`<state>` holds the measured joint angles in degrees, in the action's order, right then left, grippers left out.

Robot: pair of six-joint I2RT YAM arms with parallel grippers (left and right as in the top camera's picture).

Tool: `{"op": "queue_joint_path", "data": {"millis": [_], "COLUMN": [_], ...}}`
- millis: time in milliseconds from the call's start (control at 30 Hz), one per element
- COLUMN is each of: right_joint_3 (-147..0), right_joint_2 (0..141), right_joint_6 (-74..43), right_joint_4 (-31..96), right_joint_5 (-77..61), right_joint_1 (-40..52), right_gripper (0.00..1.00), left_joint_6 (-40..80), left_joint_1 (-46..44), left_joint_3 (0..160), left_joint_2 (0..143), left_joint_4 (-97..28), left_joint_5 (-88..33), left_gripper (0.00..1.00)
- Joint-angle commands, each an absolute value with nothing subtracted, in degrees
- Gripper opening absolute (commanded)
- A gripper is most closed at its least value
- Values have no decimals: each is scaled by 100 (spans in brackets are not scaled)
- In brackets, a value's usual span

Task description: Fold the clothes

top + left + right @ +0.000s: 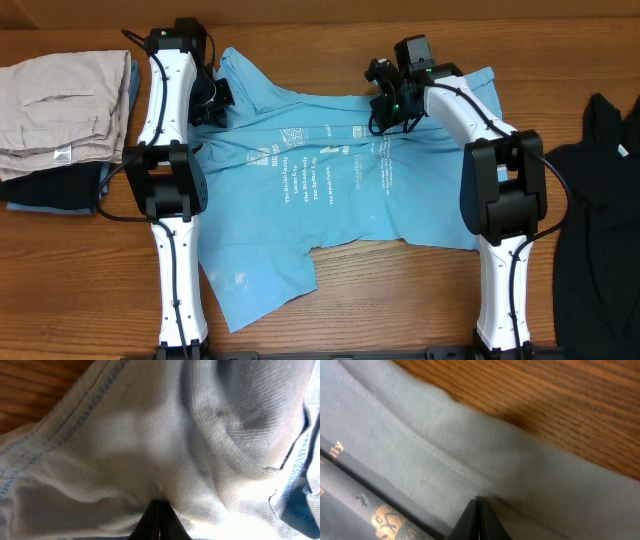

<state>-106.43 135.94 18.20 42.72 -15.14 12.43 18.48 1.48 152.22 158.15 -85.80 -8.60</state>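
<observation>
The clothes, a light blue T-shirt [330,190] with white lettering [300,175], lie spread across the middle of the wooden table, one sleeve reaching toward the front edge. My left gripper [212,100] rests on the shirt's far left part. In the left wrist view its jaws [159,502] are shut, with puckered cloth [150,435] drawn to their tips. My right gripper [385,108] sits at the shirt's far edge near the middle. In the right wrist view it [478,501] is shut on a ridge of the fabric [420,450], beside an orange print [387,520].
A folded beige garment [60,110] lies on a dark one [55,190] at the far left. A plain black garment [600,200] covers the right edge. Bare wood [560,400] runs behind the shirt's far hem.
</observation>
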Motion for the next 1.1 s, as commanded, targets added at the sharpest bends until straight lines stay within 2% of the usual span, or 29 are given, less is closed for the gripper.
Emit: {"op": "queue_joint_path", "data": {"millis": [0, 267, 433, 533, 600, 633, 667, 767, 833, 1067], "right_joint_3": [-10602, -10602, -10667, -11041, -11345, -11474, -11528, -11526, -11500, -11319], "right_joint_2": [13780, 14250, 14403, 14403, 14269, 14079, 13806, 13533, 13635, 13668], "right_joint_6": [1647, 845, 305, -51, -49, -51, -51, -49, -51, -161], "right_joint_4": [3850, 2283, 104, -777, 34, 943, 2036, 3743, 3999, 3610], "right_joint_5": [-1544, -878, -174, 58, 60, 36, 38, 38, 36, -266], "right_joint_1": [1282, 1262, 1251, 1190, 1144, 1109, 1083, 985, 854, 672], "right_gripper": [4, 4, 4, 10, 9, 4, 4, 4, 4, 4], "left_joint_6": [1815, 1798, 1778, 1776, 1776, 1776, 1776, 1776, 1778, 1778], "left_joint_1": [99, 99, 99, 99, 99, 99, 102, 104, 104, 104], "left_joint_3": [15015, 15015, 15015, 15015, 15015, 15015, 15015, 15015, 15015, 15015], "left_joint_2": [16018, 16018, 16018, 16018, 16018, 16018, 16018, 16018, 16018, 16018], "left_joint_4": [-8521, -8521, -8521, -8521, -8523, -8523, -8521, -8501, -8499, -8493], "left_joint_5": [-685, -405, -405, -403, -403, -403, -403, -403, -405, -405], "left_gripper": [4, 4, 4, 4, 4, 4, 4, 4, 4, 4]}}
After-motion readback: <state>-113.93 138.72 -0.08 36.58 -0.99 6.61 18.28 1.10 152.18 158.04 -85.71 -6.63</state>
